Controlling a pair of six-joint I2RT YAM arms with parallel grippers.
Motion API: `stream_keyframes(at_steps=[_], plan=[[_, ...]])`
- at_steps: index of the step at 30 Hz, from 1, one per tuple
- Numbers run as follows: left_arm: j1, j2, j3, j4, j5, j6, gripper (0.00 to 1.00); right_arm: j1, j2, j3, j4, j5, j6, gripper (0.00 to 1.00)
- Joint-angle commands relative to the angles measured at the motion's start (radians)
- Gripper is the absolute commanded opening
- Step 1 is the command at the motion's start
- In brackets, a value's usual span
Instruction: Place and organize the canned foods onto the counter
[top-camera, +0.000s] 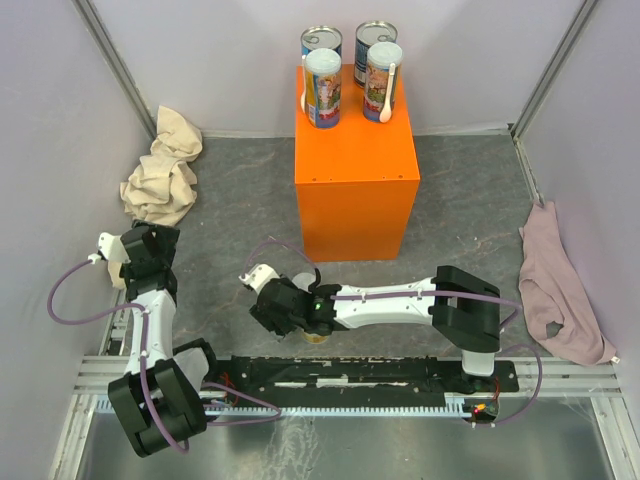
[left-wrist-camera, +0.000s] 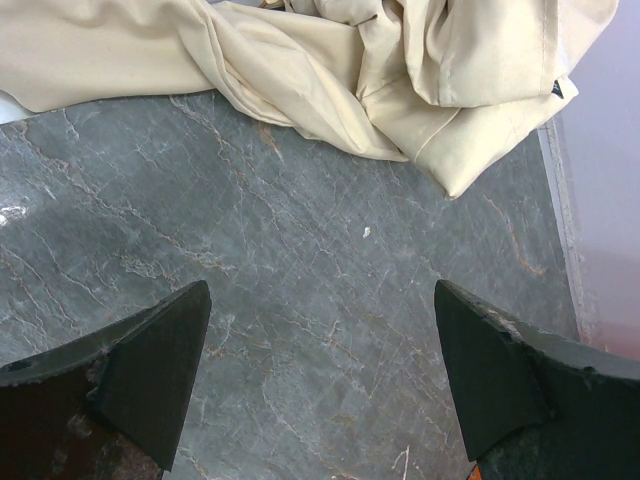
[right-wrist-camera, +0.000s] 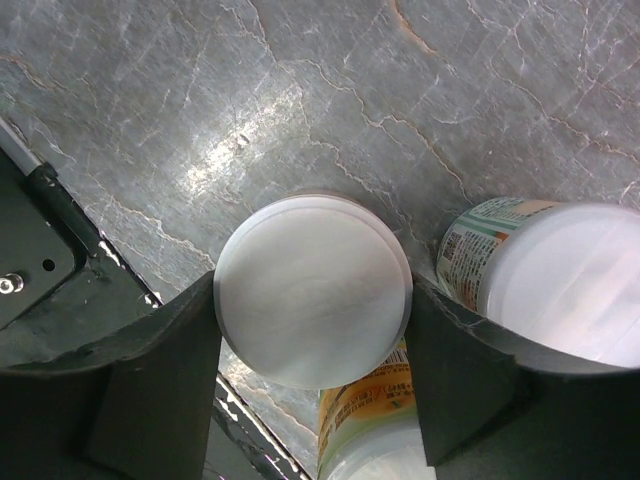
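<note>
Right gripper (right-wrist-camera: 314, 325): closed around the gripped can (right-wrist-camera: 312, 290), with one dark finger against each side of its lid.
Gripped can: stands upright on the grey marbled tabletop (right-wrist-camera: 300, 90). It is seen from straight above, so only a plain round white lid shows and the label is hidden.
Its place: close in front of the counter's near face, between the counter and the black rail (top-camera: 350, 375).
Neighbours: a green-labelled can (right-wrist-camera: 545, 275) with a pale lid sits just beside the right finger. An orange-labelled can (right-wrist-camera: 365, 425) sits close against the gripped can's near side.
Counter (top-camera: 355, 160): a bright orange box with smooth, plain faces, at the back middle of the table.
On the counter: four upright cans in two rows.
Back row: left blue tin (top-camera: 321, 42) and right blue tin (top-camera: 374, 34), both with silver tops.
Front row: left picture-labelled can (top-camera: 324, 90) and right picture-labelled can (top-camera: 382, 78), both with white lids.
Left gripper (left-wrist-camera: 320, 310): spread wide and holding nothing, above bare tabletop with the beige cloth (left-wrist-camera: 400, 70) just ahead.
Pink cloth (top-camera: 555, 290): crumpled at the table's right side.
</note>
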Motion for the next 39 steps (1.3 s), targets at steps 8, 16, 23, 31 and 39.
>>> stream_keyframes(at_steps=[8,16,23,31,39], plan=[[0.007,-0.002,-0.002,0.048,0.01,-0.046,0.98,0.012,-0.034,-0.002,0.063,0.002,-0.017,0.26],[0.007,-0.002,-0.002,0.049,0.012,-0.047,0.98,0.011,-0.114,0.007,0.072,0.037,-0.056,0.09],[0.007,0.0,-0.003,0.05,0.015,-0.045,0.98,0.012,-0.158,0.033,0.068,0.046,-0.075,0.04],[0.007,0.003,-0.002,0.051,0.014,-0.045,0.98,0.011,-0.254,0.139,-0.006,0.054,-0.13,0.01],[0.007,0.001,-0.003,0.051,0.014,-0.044,0.98,0.011,-0.343,0.307,-0.097,0.074,-0.222,0.01]])
